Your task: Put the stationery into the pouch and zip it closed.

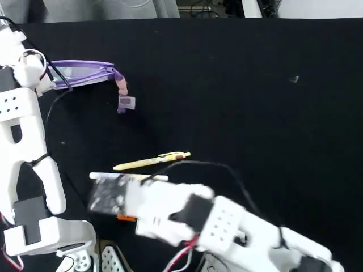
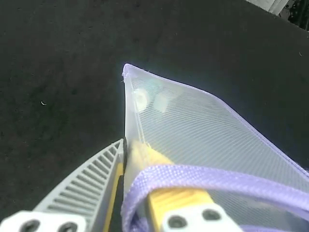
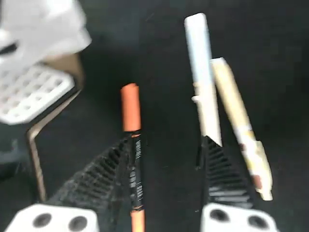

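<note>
1. My left gripper (image 2: 129, 145) is clamped on the pouch (image 2: 203, 130); the grey finger lies outside the mesh wall and the yellow one inside it, seen through the weave.
2. The pouch is clear mesh with purple trim; in the high view it sits at the far left of the black table (image 1: 255, 113), beside my left arm, with its two purple edges standing apart at the mouth; a small tag (image 1: 126, 103) hangs off the end that points toward the table's middle.
3. My right gripper (image 3: 166, 142) hangs over the pens with its black fingers partly open and nothing between them; dark tabletop shows in the gap.
4. The orange pen (image 3: 130, 108), orange at the tip and black along the barrel, lies right along the inner edge of one finger; whether it touches that finger I cannot tell.
5. The white pen (image 3: 200, 72) runs out from the tip of the other finger; the yellow pen (image 3: 239, 125) lies just beside it on the outer side, slightly angled to it.
6. From above, the three pens lie on the table near its front, well apart from the pouch; none is inside it.
</note>
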